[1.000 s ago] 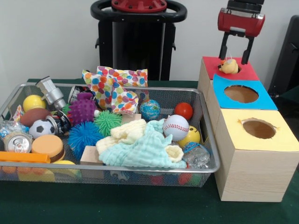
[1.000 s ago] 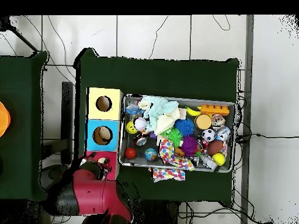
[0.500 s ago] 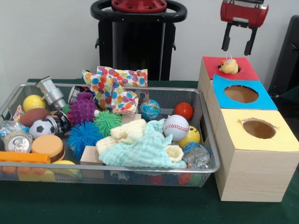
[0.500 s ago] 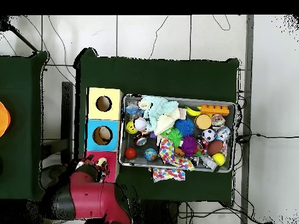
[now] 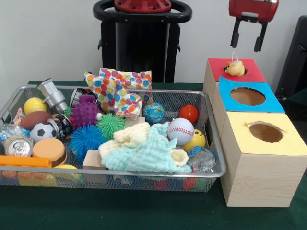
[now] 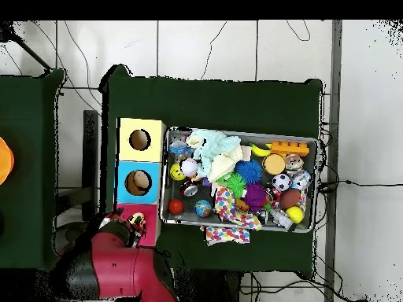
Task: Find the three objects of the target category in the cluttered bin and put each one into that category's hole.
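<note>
A small yellow duck toy [image 5: 235, 68] sits in the hole of the red-topped box [image 5: 254, 74], partly sunk in, with a thin loop sticking up from it. My gripper [image 5: 246, 48] hangs open and empty straight above the duck, well apart from it. In the overhead view the duck [image 6: 137, 218] shows on the red box [image 6: 126, 212], right by the red arm [image 6: 118, 267]. The wire bin [image 5: 144, 173] to the left holds mixed clutter: a baseball [image 5: 181, 130], a red ball [image 5: 188, 113], a globe ball [image 5: 154, 112] and pale cloths [image 5: 144, 148].
A blue-topped box [image 5: 247, 97] and a yellow-topped box [image 5: 266, 132] stand in a row in front of the red one, each with an open hole. The bin also holds spiky balls [image 5: 84, 112], a soccer ball [image 5: 42, 131], a can [image 5: 17, 146] and a polka-dot bag [image 5: 117, 88].
My gripper has risen straight up from the red box, open and empty. The duck stays in the red hole. Nothing in the bin has moved.
</note>
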Controlling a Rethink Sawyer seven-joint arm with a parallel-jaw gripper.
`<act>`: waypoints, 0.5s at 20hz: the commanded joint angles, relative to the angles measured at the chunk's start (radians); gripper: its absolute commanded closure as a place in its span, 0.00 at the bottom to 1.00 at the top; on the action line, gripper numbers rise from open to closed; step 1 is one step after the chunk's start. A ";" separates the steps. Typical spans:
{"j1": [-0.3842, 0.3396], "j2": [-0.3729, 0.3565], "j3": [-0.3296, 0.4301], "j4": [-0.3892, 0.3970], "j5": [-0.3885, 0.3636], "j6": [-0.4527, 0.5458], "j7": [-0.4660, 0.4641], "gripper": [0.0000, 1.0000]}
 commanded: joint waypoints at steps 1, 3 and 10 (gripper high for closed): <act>-0.006 0.008 0.001 -0.070 -0.027 0.104 0.096 0.00; 0.000 0.012 -0.003 -0.073 -0.026 0.107 0.103 0.00; -0.016 0.044 0.017 -0.074 -0.005 0.090 0.114 0.00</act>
